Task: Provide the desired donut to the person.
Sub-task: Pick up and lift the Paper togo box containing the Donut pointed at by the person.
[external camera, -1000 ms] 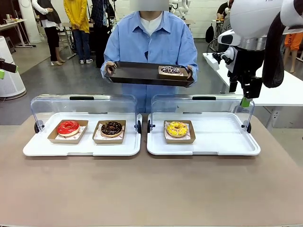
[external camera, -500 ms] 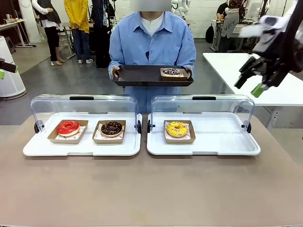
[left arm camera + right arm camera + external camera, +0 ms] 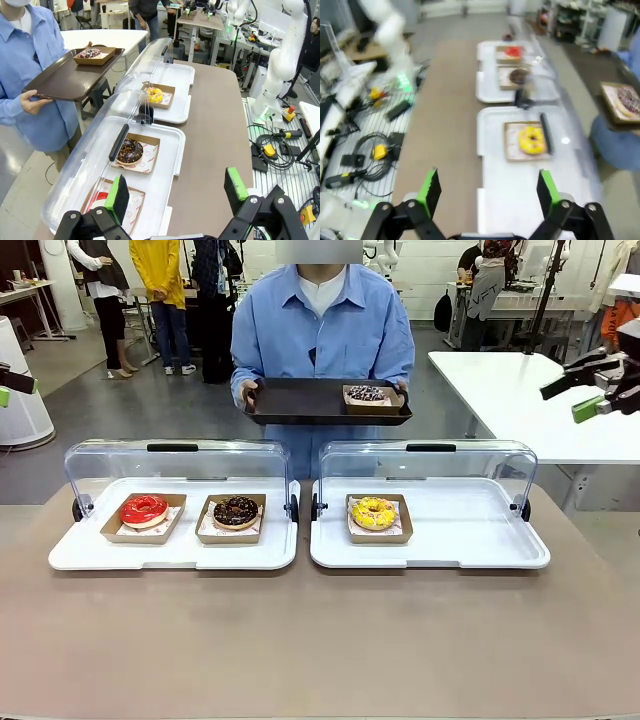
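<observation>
The person (image 3: 320,330) in a light blue shirt stands at the far side, holding a dark tray (image 3: 300,400) with both hands. A sprinkled dark donut (image 3: 366,393) in a cardboard boat sits on that tray. A red donut (image 3: 144,509) and a chocolate donut (image 3: 236,510) lie in the left display case (image 3: 90,558). A yellow donut (image 3: 374,512) lies in the right case (image 3: 470,540). My right gripper (image 3: 562,403) hangs open at the far right, off the table. My left gripper (image 3: 10,388) stands open at the left edge, empty (image 3: 176,192).
Both clear lids (image 3: 175,462) are tipped back along the far side of the cases. The near half of the brown table (image 3: 320,640) is bare. A white table (image 3: 500,390) stands to the right behind my right gripper (image 3: 487,192). Other people stand far back left.
My right arm has swung from above the right case's far corner out to the right edge. The person has shifted the tray slightly right. The left gripper has not moved.
</observation>
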Available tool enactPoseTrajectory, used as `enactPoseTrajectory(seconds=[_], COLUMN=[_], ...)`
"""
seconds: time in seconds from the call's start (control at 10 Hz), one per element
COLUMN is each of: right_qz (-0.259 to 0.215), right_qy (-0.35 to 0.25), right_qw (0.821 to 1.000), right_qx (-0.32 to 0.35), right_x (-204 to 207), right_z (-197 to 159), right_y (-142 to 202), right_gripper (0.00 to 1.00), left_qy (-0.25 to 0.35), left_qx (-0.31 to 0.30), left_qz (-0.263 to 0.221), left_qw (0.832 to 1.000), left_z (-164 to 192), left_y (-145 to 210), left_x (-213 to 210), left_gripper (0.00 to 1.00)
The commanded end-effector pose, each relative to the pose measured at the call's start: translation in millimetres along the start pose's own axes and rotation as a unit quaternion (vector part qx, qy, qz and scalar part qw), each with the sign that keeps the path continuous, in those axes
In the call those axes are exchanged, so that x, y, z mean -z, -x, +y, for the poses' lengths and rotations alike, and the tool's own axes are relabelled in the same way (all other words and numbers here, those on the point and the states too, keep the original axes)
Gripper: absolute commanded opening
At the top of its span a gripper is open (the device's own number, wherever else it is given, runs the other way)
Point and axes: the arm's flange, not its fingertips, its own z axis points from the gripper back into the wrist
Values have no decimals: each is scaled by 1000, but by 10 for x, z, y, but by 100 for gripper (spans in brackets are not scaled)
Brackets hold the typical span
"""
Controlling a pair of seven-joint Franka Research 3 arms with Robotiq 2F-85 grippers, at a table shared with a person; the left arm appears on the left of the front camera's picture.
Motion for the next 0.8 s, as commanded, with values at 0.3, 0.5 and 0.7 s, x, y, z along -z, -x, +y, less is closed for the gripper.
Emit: enactPoseTrajectory(seconds=[0.3, 0.5, 0.7], right_qz=[-79, -111, -124], right_qy=[72, 63, 68], right_qw=[994, 991, 989], right_qx=[19, 36, 41], right_x=[-155, -253, -312], right_z=[263, 221, 185], right_y=[463, 588, 631], right_gripper=[100, 100, 100], left_qy=[1, 1, 1], left_qx=[3, 3, 3], left_qz=[-4, -4, -4], left_qw=[1000, 1000, 1000], left_z=[-7, -7, -7], left_y=[-11, -11, -11], left_x=[-16, -16, -16], left_gripper=[100, 100, 100])
